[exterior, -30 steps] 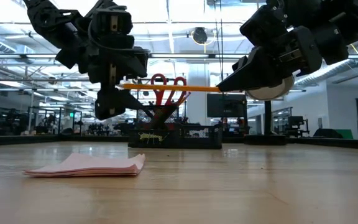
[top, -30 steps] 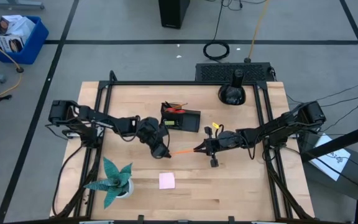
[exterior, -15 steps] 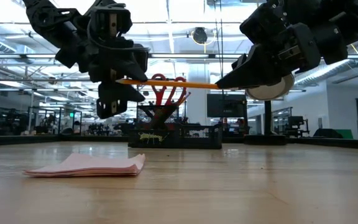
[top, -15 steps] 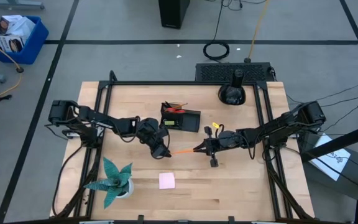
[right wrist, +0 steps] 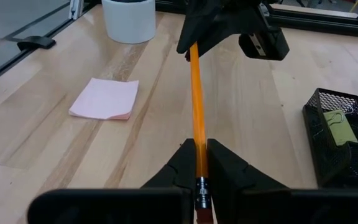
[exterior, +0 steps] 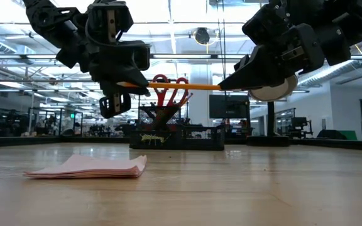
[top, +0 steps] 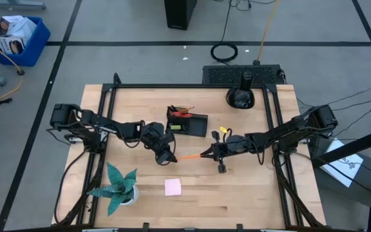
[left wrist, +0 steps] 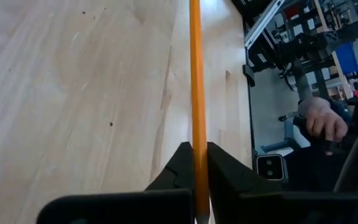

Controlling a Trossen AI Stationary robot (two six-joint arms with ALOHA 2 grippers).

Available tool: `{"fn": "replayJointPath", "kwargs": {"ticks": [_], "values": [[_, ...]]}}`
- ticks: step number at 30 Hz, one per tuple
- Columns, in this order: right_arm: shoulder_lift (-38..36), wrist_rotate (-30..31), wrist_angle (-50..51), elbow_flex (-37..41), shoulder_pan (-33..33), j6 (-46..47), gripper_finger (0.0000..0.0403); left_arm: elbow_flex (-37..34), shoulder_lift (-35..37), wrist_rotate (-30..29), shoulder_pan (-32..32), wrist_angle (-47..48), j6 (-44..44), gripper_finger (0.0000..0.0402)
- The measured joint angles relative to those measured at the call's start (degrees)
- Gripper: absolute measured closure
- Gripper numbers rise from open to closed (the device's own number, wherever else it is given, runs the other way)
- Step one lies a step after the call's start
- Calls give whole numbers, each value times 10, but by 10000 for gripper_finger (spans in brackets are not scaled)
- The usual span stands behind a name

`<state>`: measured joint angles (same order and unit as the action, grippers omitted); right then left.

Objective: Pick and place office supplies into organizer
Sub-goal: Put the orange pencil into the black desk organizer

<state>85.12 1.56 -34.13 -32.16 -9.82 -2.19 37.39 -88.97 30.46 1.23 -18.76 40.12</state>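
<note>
An orange pencil [top: 187, 156] hangs level above the table's middle, between my two grippers. My left gripper [top: 171, 156] is shut on its pointed end, my right gripper [top: 205, 154] on its eraser end. The black mesh organizer [top: 187, 122] stands beyond them toward the far edge, with red-handled scissors [exterior: 168, 88] upright in it. A pink sticky-note pad [top: 172, 187] lies flat nearer the front edge. A small yellow tag is on the right gripper. My left gripper pinches the pencil near its pointed end [left wrist: 196, 146] between its two fingers [left wrist: 180, 169]. It comes from the table's left, slanting down, at an angle to the pencil. The pencil is lifted clear and level. My right gripper pinches the pencil just ahead of the metal ferrule at its eraser end [right wrist: 197, 163] between its two fingers [right wrist: 182, 163]. It reaches from the table's right, roughly level, in line with the pencil. The shaft runs straight out toward the left gripper [right wrist: 213, 28].
A teal spiky plant [top: 118, 187] in a white pot stands front left. A round black domed object [top: 241, 96] sits at the far right. A person's hand [left wrist: 325, 121] shows beyond the table. Bare wood lies between the pad and the right frame.
My left gripper has shut on the pencil's pointed end, its fingers drawing together from wide apart. The pencil has stayed level in my right gripper, clear of the table.
</note>
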Motion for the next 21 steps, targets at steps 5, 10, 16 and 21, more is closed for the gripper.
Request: {"fn": "replayJointPath", "kwargs": {"ticks": [5,10,16,21], "values": [[-3,25,6,0,0,8,363,0,0,-5,-1,2,3,369],[-5,30,12,0,1,33,319,0,0,-33,-12,6,-30,381],[-34,29,45,0,0,76,264,0,0,-43,-14,6,-39,382],[-74,29,-8,0,-15,99,235,0,0,-61,-17,5,-52,369]]}}
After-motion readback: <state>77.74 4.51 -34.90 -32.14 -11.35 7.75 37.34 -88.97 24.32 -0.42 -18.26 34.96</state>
